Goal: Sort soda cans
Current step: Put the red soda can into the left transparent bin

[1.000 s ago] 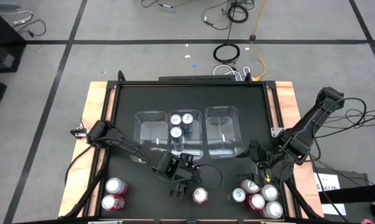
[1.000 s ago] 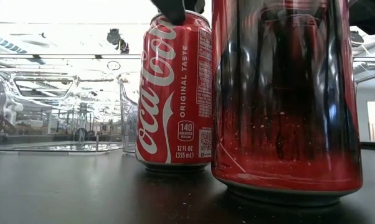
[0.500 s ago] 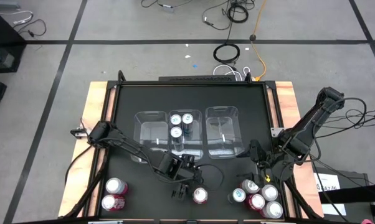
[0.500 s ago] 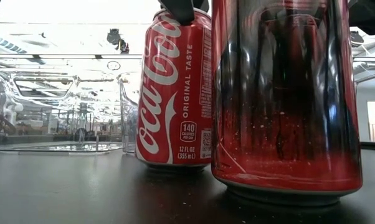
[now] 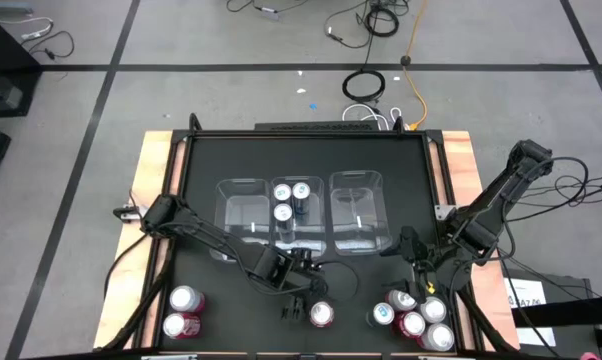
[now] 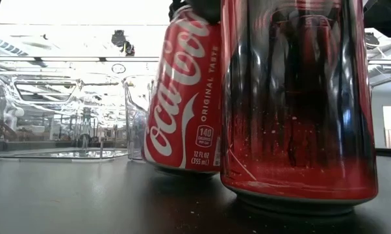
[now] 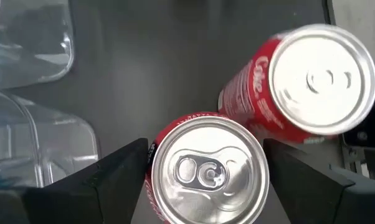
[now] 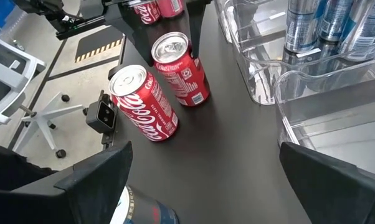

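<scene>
Gripping a red cylindrical Coca-Cola soda can (image 5: 321, 314) by its upper rim, the left end effector (image 5: 303, 301) has its fingers clamped on either side of the can's silver top, as the left wrist view confirms (image 7: 205, 169). This red can stands tilted on the black counter (image 5: 381, 165), its white script lettering and "Original Taste" label legible in the low view (image 6: 186, 97), its base lifted on one side. Just beside it, nearer the counter's front edge, a second red can with a plain silver end (image 7: 312, 78) stands close without clear contact. The middle clear plastic bin (image 5: 291, 215) serves as reference: it holds three blue-bodied cans with silver tops (image 5: 290, 200), and the held red can is in front of it. A cluster of red and pale cans (image 5: 413, 315) stands in front and to the right of that bin; two red cans (image 5: 181, 312) stand in front and to its left. The right end effector (image 5: 422, 272) hovers beside the right cluster, fingers spread apart, holding nothing.
</scene>
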You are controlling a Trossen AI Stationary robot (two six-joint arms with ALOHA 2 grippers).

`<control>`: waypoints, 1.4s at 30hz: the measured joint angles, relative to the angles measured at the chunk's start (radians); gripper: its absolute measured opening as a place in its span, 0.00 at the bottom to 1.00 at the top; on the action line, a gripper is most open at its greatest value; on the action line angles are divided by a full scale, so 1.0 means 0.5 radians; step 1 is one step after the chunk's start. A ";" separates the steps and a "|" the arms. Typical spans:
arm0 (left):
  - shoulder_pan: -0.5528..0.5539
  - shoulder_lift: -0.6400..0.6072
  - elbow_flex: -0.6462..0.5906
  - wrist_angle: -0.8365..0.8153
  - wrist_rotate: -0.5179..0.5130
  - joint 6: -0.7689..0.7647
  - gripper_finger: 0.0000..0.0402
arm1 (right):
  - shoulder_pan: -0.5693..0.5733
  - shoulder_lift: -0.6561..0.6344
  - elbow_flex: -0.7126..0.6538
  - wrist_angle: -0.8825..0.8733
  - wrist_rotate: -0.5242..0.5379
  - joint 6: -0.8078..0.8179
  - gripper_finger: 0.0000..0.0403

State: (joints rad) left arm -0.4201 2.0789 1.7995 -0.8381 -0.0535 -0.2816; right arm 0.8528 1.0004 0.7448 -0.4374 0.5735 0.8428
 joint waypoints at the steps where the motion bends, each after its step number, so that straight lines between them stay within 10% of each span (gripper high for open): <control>1: 0.002 0.001 -0.001 0.014 0.001 -0.003 0.79 | 0.000 0.000 0.000 0.001 0.000 0.001 0.99; 42: -0.003 0.011 -0.020 -0.062 0.054 -0.059 0.97 | 0.000 0.001 0.000 0.049 -0.005 0.002 0.99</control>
State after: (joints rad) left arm -0.4213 2.0846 1.7893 -0.8693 -0.0265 -0.3111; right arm 0.8528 1.0007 0.7448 -0.4129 0.5709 0.8440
